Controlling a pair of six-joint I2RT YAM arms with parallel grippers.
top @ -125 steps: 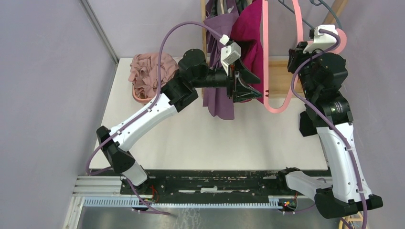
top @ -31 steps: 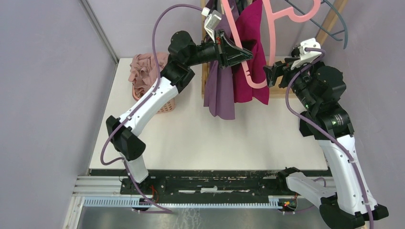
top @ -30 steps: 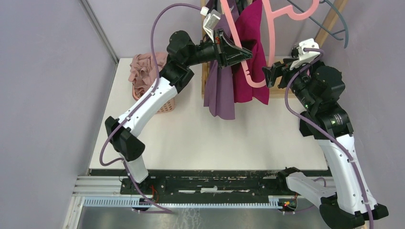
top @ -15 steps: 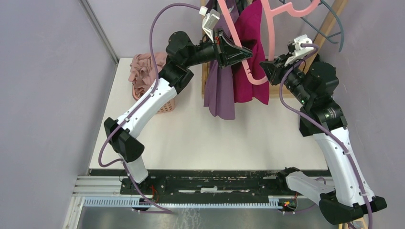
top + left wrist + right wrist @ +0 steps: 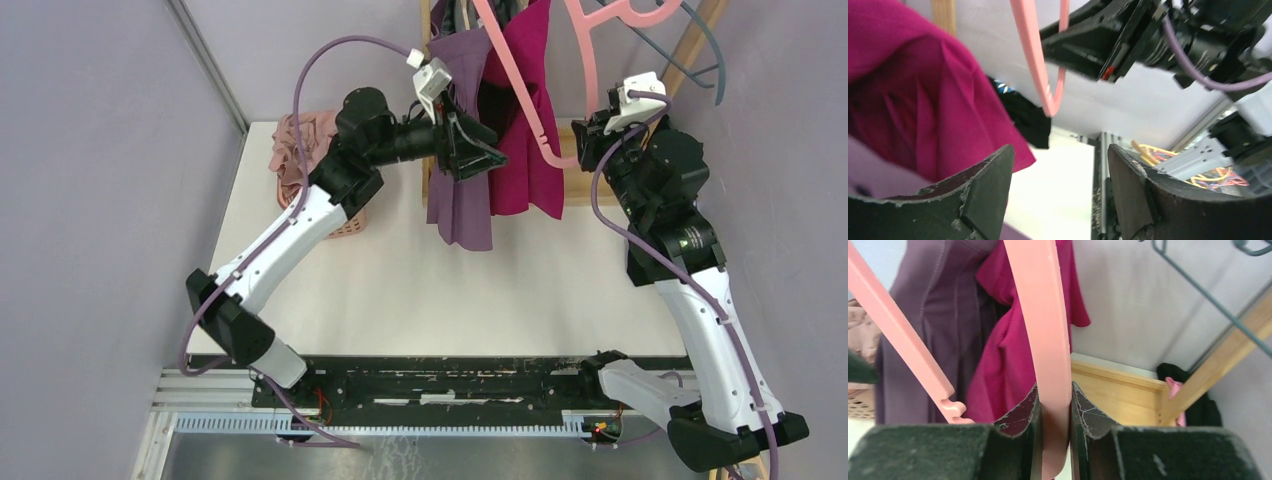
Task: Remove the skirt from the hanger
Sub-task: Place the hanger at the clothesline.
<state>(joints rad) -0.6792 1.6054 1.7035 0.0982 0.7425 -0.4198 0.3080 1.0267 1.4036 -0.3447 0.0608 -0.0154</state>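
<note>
From above, I see my left gripper (image 5: pixel 488 158) spread beside the magenta skirt (image 5: pixel 520 150). My right gripper (image 5: pixel 585 135) is on the pink hanger (image 5: pixel 587 75). Back along the left arm, a basket (image 5: pixel 350 222) holds pink cloth (image 5: pixel 300 140).

Left wrist: jaws wide and empty, skirt just left of them.

Right wrist: jaws pinched narrow on the hanger bar, skirt hanging beyond it.

Pink cloth (image 5: pixel 298 150) in basket (image 5: pixel 352 226) (far-left corner), wooden rack (image 5: pixel 1113 382) behind — white table (image 5: pixel 420 290)
</note>
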